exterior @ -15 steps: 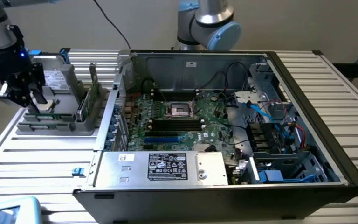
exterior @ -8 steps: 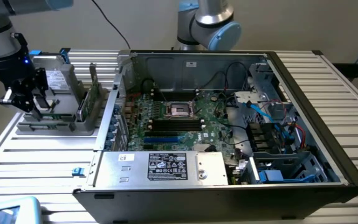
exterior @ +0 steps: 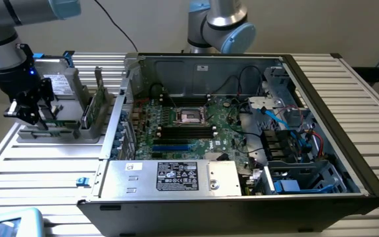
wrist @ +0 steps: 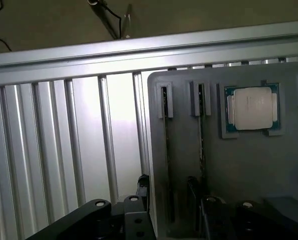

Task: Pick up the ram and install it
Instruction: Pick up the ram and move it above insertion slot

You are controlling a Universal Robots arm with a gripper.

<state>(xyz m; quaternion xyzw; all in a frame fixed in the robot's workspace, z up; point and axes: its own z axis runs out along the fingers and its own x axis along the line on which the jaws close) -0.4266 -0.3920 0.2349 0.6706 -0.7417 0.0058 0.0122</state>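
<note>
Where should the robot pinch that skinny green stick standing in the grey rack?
Probably the top long edge of the ram, near its middle. Come straight down from above with one finger on each flat face. It stands on edge in a slot of the grey holder, so its upper edge is free while its lower edge sits buried in the slot.

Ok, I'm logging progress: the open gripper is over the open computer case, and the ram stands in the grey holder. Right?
Not quite. The exterior view shows the open gripper at the grey holder, beside the computer case, not over it. The ram does stand in the holder.
</note>
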